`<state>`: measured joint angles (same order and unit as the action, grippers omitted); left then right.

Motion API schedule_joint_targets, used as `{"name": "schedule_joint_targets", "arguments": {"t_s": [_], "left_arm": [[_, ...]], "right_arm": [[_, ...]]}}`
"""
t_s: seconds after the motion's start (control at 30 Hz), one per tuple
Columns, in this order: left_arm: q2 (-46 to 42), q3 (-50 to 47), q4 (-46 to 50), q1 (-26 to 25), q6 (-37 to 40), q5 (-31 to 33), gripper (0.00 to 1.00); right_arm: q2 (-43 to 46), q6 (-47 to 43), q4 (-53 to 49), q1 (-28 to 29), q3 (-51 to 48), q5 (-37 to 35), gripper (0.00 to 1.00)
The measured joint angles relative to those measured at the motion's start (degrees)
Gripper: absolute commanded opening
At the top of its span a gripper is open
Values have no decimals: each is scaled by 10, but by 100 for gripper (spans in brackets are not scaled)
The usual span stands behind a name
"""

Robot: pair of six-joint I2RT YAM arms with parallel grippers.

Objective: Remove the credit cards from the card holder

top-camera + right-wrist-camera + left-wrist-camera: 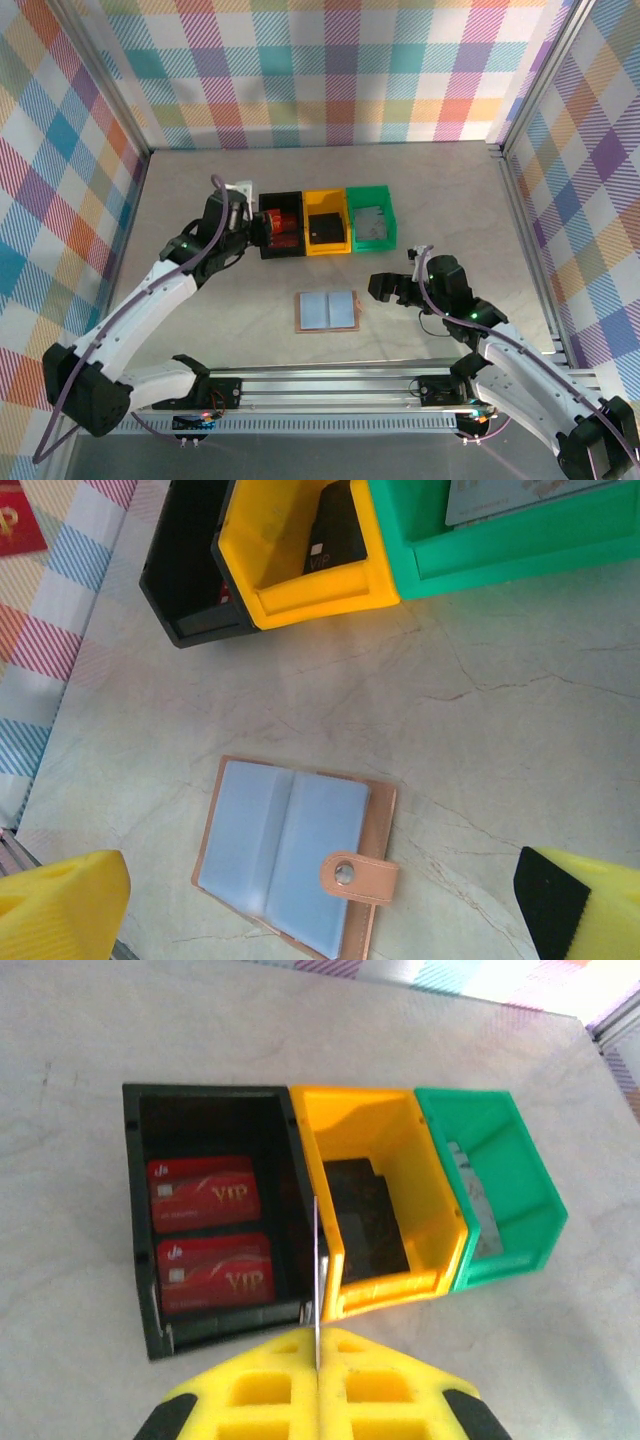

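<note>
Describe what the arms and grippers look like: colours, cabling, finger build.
Left arm and right arm: white link shells, black joints, a small green light on each, a purple cable along the outside. Left gripper: blocky yellow fingers with square recesses, black side patches. Right gripper: yellow fingers too, one with a serrated black pad.

black bin (134, 1205), yellow bin (352, 1101), green bin (531, 1200) abut on table (60, 1110).
</note>
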<state>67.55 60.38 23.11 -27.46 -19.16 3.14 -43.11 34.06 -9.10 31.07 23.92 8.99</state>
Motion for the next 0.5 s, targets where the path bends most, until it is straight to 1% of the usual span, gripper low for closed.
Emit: {"name": "schedule_joint_targets", "arguments": {"t_s": [0.2, 0.5], "left_arm": [[77, 23, -25, 30, 10, -27, 0], [146, 53, -42, 39, 10, -36, 0]], "right_arm": [[-16, 0, 0, 0, 0, 2, 99], [-17, 0, 9, 0, 0, 14, 99]]}}
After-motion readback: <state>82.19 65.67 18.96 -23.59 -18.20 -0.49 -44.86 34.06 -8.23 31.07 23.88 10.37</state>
